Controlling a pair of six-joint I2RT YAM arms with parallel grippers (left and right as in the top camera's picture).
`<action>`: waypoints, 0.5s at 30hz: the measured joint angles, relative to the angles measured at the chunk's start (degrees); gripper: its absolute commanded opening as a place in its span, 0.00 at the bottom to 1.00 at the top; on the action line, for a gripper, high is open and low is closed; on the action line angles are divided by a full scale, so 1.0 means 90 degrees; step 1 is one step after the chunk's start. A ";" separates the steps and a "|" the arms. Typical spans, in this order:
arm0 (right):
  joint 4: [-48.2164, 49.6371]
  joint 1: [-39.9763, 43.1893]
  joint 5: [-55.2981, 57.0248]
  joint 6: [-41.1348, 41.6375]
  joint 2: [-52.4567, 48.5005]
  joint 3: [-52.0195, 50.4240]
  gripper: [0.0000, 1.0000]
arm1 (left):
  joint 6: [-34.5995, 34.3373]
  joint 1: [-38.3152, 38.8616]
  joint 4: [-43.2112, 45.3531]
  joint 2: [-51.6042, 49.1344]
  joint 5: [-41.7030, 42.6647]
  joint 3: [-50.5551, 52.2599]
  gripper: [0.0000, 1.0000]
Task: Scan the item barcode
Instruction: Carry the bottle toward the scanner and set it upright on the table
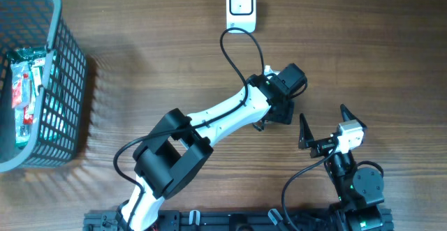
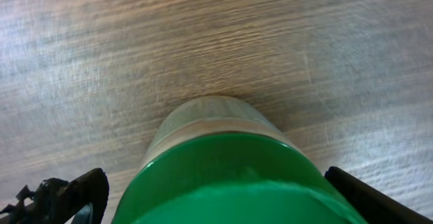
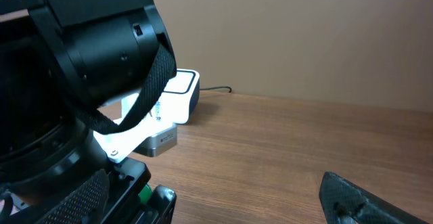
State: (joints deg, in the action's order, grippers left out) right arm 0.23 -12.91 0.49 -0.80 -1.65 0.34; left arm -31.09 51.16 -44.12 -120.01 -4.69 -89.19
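Right of centre, near side of white box scanner [image 1: 241, 8]: left gripper [image 2: 216, 183] fingers apart, flanking green-capped clear plastic bottle [image 2: 220, 153]. Right gripper [image 1: 323, 118] wide open, empty. I judge barcode unscanned; next needs regrasp, label toward scanner.

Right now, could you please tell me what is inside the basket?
The basket holds several red, white and green packets, stacked together; whatever lies beneath them is covered.

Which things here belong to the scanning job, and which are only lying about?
For the job:
green-lidded container, between the fingers of the left gripper
white barcode scanner

Lying about:
grey mesh basket holding packets
right gripper, open and empty
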 measured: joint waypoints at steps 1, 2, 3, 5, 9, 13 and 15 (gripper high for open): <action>0.0002 0.0000 0.0000 0.0000 0.0000 0.0000 1.00 | 0.0236 0.0000 0.0000 0.0015 0.0000 -0.0002 0.96; 0.0002 0.0000 -0.0002 0.0000 0.0000 0.0000 1.00 | 0.0420 0.0000 -0.0005 0.0027 -0.0002 -0.0002 0.97; 0.0002 0.0000 0.0000 0.0000 0.0000 0.0000 1.00 | 0.0680 -0.0005 -0.0024 0.0051 -0.0005 -0.0002 0.98; 0.0002 0.0000 0.0000 0.0000 0.0000 0.0000 1.00 | 0.1173 -0.0027 -0.0100 0.0124 -0.0010 -0.0007 0.98; 0.0002 0.0000 0.0000 0.0000 0.0000 0.0000 1.00 | 0.2084 -0.0119 -0.0209 0.0389 -0.0022 -0.0061 0.96; 0.0002 0.0000 -0.0002 0.0000 0.0000 0.0000 1.00 | 0.2968 -0.0228 -0.0248 0.0602 0.0044 -0.0146 0.88; 0.0002 0.0000 0.0000 0.0000 0.0000 0.0000 1.00 | 0.3230 -0.0240 -0.0265 0.0622 0.0177 -0.0158 0.86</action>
State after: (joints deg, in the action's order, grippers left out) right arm 0.25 -12.91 0.49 -0.80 -1.65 0.34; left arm -2.02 48.99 -46.50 -114.41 -3.09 -90.61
